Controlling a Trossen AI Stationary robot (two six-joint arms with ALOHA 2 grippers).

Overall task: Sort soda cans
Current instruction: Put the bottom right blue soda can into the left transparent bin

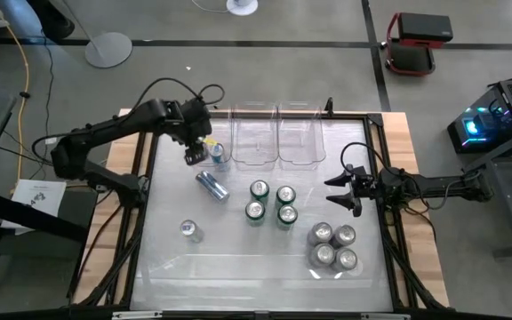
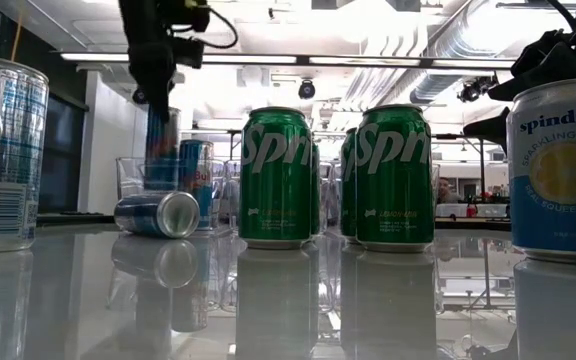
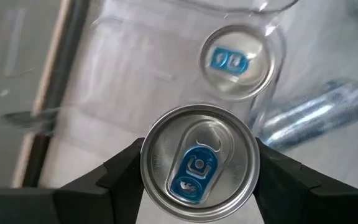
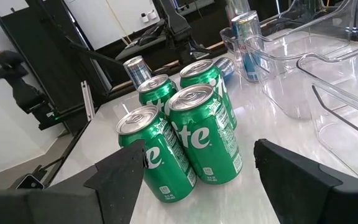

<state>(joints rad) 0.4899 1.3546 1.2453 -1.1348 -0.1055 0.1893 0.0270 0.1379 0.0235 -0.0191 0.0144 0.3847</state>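
My left gripper [image 1: 196, 151] is over the table's far left part, shut on a blue can [image 3: 199, 163]. A second blue can [image 1: 218, 153] stands upright just beyond it, inside the corner of a clear bin [image 3: 272, 12]. A third blue can [image 1: 212, 185] lies on its side, and a fourth [image 1: 189, 230] stands near the left. Four green cans [image 1: 272, 203] stand clustered mid-table, with four silver-grey cans [image 1: 333, 246] near right. My right gripper [image 1: 332, 193] waits open to the right of the green cans [image 4: 197, 124], touching nothing. My left gripper holds the blue can by its upper end, just below the top rim [image 3: 151, 155]. It is pinched between the two fingers [image 3: 126, 165], which come from above pointing down. The can hangs upright below them [image 2: 163, 150] and looks raised off the table.
Two more clear bins [image 1: 256, 138] [image 1: 299, 138] sit side by side at the far edge. A dark frame [image 1: 385, 178] borders the white table top. Bare table lies along the near edge and between the left cans and the green cluster.
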